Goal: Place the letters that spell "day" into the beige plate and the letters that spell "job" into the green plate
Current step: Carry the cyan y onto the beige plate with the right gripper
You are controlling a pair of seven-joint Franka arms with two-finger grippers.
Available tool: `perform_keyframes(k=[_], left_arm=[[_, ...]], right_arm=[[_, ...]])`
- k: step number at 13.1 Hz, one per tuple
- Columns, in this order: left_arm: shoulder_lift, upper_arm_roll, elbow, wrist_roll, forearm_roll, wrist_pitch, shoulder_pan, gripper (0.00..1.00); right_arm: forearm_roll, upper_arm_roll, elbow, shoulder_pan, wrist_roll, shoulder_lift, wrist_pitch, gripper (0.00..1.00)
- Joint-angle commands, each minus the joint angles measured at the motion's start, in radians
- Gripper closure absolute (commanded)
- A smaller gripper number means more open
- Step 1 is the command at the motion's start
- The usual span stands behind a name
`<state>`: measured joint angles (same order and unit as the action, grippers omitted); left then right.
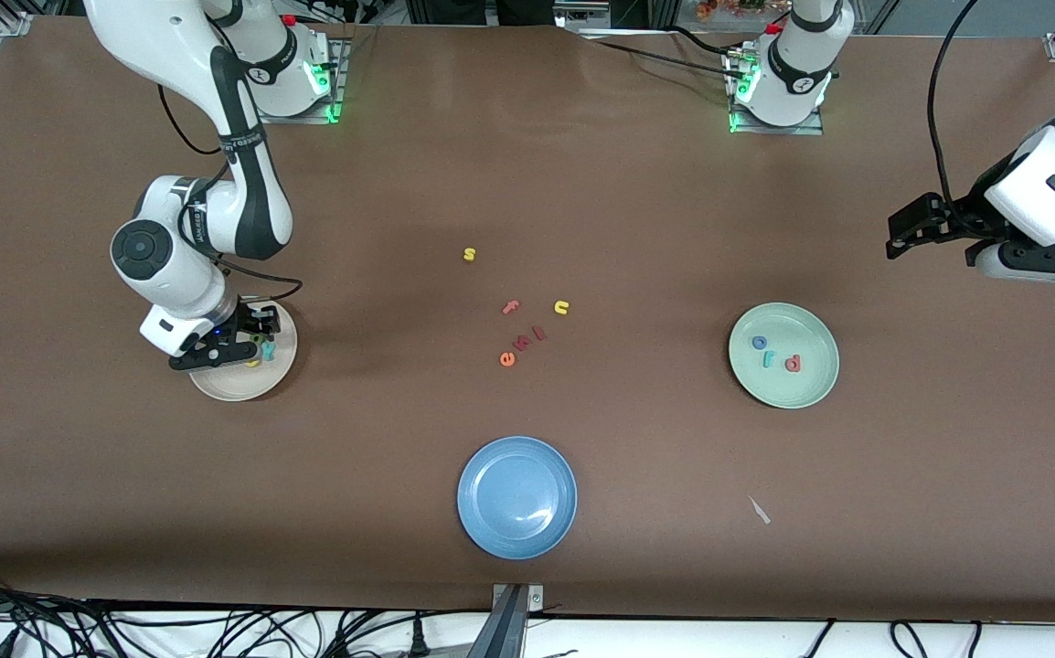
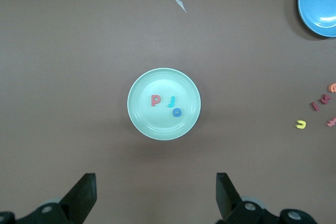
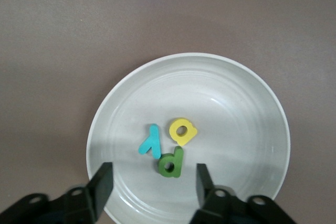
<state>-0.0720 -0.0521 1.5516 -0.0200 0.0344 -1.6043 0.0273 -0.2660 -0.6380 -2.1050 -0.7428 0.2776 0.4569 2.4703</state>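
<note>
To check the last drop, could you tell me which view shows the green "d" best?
The right wrist view: the green "d" lies unobstructed in the beige plate. In the front view the right gripper hides it; the left wrist view misses it.

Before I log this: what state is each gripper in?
Left gripper: open, holding nothing.
Right gripper: open over the beige plate, holding nothing.

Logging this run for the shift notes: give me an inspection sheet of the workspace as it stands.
Surface: brown table, one pale scrap.
Job's things: d, a, y in beige plate; o, j, b in green plate.
Clutter: blue plate, empty; loose letters mid-table.
Grippers: right gripper open over d; left gripper open, waiting.
Cables: along table edge.
Surroundings: a bin of colourful things behind the table.
</note>
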Motion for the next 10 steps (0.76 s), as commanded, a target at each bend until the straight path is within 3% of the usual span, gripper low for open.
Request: perform_keyframes(k=[1, 6, 10], left_arm=[[-0.008, -0.002, -0.022, 0.018, -0.01, 0.007, -0.003, 0.0], [-0.008, -0.002, -0.024, 0.018, -0.01, 0.007, -0.004, 0.0], [-0.008, -0.002, -0.024, 0.018, -0.01, 0.007, -0.004, 0.0]], right_arm=[[-0.013, 0.004, 0.028, 0.003, -0.023, -0.032, -0.078, 0.0], [-0.01, 0.012, 0.219, -0.023, -0.256, -0.012, -0.399, 0.0], [-0.01, 0.011, 0.278, -0.041, -0.276, -0.014, -0.511, 0.0]])
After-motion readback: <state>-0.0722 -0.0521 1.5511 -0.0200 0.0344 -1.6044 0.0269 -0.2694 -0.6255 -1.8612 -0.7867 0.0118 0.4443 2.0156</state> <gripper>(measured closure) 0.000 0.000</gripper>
